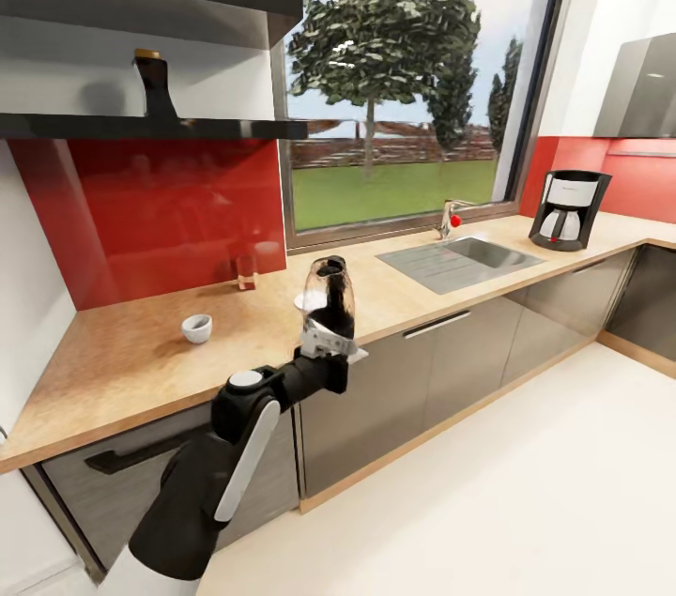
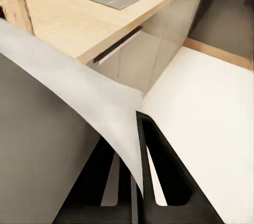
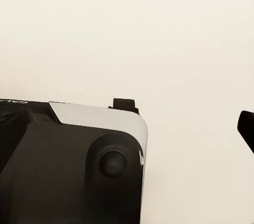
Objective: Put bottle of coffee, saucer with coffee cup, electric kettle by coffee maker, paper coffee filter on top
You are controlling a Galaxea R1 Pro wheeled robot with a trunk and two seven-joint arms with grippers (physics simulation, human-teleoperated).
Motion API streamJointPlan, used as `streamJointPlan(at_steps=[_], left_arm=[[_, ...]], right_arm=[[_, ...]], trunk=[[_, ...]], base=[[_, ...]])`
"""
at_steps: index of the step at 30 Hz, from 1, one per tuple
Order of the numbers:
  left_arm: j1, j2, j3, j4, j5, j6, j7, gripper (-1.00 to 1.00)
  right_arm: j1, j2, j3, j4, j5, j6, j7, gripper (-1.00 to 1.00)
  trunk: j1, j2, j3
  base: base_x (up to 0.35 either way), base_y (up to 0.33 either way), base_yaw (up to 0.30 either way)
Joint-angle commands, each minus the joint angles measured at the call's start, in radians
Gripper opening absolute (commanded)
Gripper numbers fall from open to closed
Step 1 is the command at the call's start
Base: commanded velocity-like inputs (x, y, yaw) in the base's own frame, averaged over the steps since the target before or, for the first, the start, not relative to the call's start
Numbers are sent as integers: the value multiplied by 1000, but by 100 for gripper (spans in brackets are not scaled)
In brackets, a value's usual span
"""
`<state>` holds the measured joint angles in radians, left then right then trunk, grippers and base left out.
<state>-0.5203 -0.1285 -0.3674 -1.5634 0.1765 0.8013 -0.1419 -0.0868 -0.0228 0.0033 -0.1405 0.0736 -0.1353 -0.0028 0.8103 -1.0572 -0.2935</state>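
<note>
Saucer carried in my left fingers, coffee maker well apart along the worktop.

Head view: my left fingers [image 1: 326,339] are closed on the saucer, held in front of the kettle [image 1: 330,294] at the worktop [image 1: 122,361] edge. The coffee maker [image 1: 569,208] stands far to the right, past the sink [image 1: 460,262]. Left wrist view: both fingers [image 2: 164,181] pinch the saucer's thin rim [image 2: 47,144]. I judge the saucer smooth, slippery and fragile, so keep hold of the rim and set down gently. Right wrist view: a dark tip of my right fingers [image 3: 247,127] hangs above the pale floor [image 3: 159,33]. Their opening cannot be told.
</note>
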Motion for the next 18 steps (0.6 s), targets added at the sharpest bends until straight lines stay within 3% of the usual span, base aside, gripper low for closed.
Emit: streamJointPlan(at_steps=[1,6,13,18], left_arm=[[-1,-9,-4,-1,1,16,0,-100],[-1,-46,-21,-3,1,52,1,-100],[-1,-46,-67,-2,1,61,1,-100],[-1,-46,-74,0,1,60,2,-100]], right_arm=[[-1,0,0,1,8,-3,0,100],[-1,0,0,1,8,-3,0,100],[-1,0,0,1,8,-3,0,100],[-1,0,0,1,8,-1,0,100]], trunk=[[0,-1,-1],[0,-1,-1],[0,-1,-1],[0,-1,-1]], base=[[0,0,0],[0,0,0],[0,0,0],[0,0,-165]])
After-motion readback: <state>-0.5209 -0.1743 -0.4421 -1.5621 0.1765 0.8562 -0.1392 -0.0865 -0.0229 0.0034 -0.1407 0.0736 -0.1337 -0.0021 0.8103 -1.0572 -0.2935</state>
